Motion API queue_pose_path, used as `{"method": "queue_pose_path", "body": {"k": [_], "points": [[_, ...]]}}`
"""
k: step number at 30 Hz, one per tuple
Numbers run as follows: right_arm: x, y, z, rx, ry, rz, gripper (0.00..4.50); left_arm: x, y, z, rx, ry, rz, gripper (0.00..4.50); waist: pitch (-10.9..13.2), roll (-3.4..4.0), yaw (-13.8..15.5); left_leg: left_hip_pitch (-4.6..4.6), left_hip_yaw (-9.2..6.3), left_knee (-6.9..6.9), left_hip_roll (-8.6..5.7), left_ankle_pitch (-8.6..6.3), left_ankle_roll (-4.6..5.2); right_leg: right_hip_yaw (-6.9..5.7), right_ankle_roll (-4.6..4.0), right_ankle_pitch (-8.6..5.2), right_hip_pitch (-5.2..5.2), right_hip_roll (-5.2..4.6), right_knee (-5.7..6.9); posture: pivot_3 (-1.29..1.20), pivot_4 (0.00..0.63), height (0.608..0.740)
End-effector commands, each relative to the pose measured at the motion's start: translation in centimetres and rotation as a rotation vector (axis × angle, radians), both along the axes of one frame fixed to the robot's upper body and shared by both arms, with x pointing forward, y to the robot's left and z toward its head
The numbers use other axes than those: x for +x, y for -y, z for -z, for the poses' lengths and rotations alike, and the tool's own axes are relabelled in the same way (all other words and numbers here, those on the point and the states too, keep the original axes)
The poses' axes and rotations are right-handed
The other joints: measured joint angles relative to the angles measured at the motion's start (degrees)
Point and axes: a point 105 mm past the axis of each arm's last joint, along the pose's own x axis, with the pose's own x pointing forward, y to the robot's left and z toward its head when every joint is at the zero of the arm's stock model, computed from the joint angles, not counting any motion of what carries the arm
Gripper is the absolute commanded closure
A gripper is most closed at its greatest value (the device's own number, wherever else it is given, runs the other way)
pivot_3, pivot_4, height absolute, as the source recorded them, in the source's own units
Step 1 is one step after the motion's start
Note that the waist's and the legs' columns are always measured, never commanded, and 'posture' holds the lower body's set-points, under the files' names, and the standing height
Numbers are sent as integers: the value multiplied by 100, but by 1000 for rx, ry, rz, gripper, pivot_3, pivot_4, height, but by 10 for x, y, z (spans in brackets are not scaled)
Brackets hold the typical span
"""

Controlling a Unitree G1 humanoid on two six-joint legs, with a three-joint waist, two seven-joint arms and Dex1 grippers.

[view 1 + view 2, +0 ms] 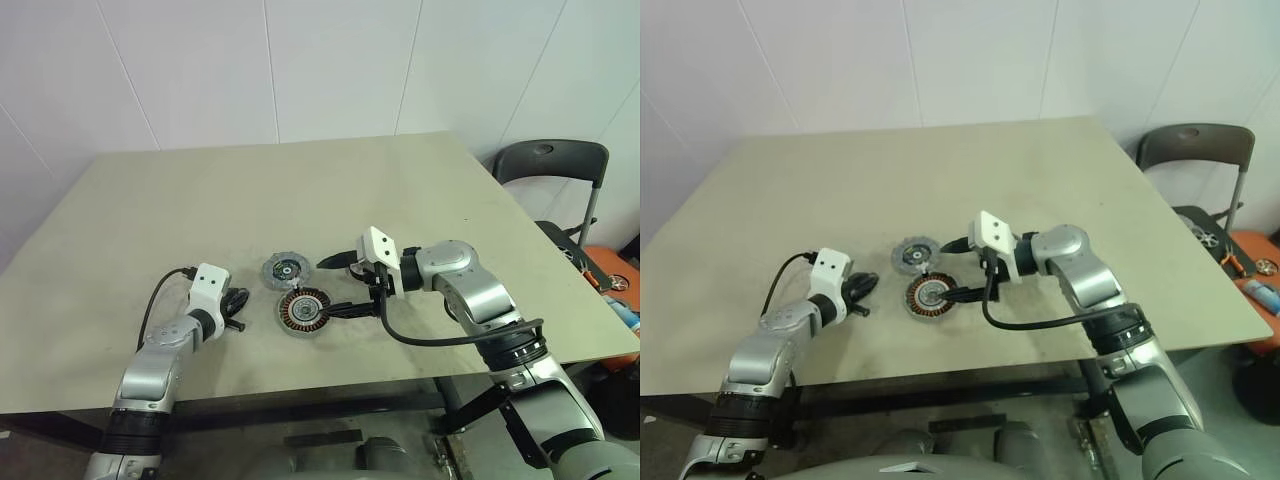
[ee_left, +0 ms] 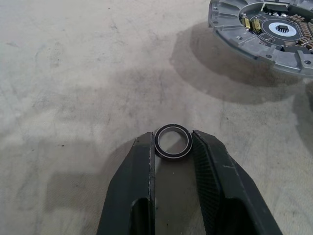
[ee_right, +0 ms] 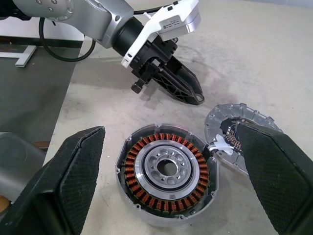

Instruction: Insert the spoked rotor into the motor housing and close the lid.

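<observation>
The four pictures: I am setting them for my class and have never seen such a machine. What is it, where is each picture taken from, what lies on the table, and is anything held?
It is a humanoid robot with two arms, each ending in a gripper of two black fingers. The two wide pictures come from cameras in its head, looking down over a beige table. The close-ups come from a camera on each wrist. On the table lie the housing, ringed with copper coils, and just beyond it the grey lid. The left gripper has its fingers on either side of a small black ring. The right gripper is wide open, one finger on either side of the housing, holding nothing.
</observation>
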Motion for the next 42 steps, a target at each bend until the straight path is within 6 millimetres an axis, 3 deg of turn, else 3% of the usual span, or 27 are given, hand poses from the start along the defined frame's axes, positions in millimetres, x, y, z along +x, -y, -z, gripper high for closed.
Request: {"method": "queue_pose_path", "body": {"k": [1, 9, 13, 17, 28, 42], "points": [[6, 2, -17, 28, 56, 8, 0, -7, -25, -6, 11, -12, -34, 3736, 0, 0, -13, 0, 0, -1, 2, 0, 0, 1, 0, 0, 0, 3, 0, 0, 0, 740], [8, 3, -16, 25, 58, 17, 0, -34, -77, -36, 8, 5, -5, 3737, 2, 2, -6, -1, 6, -5, 23, 1, -3, 2, -13, 7, -7, 22, -1, 0, 0, 740], [8, 2, -16, 28, 60, 16, 0, -42, -85, -53, -35, 29, 36, 3737, 2, 1, 37, -2, 7, -2, 22, 3, -6, 1, -15, 8, -2, 21, -3, 0, 0, 740], [7, 2, -15, 31, 58, 16, 0, -49, -72, -66, -84, 44, 142, 3737, 2, 1, 17, -2, 9, -3, 23, 2, -6, 1, -16, 9, -2, 21, -5, 0, 0, 740], [13, 26, -12, -15, 56, 70, 0, -57, 7, -94, -142, 51, 651, 3738, 3, 1, 27, -2, 13, -3, 27, 3, -7, 2, -18, 10, -4, 25, -5, 0, 0, 740], [16, 38, -13, -19, 70, 112, 0, -35, 26, -96, 34, 150, 906, 3738, 6, 3, 14, -4, 26, -10, 37, 3, -7, 10, -22, 13, -12, 33, -10, 0, 0, 740]]}}
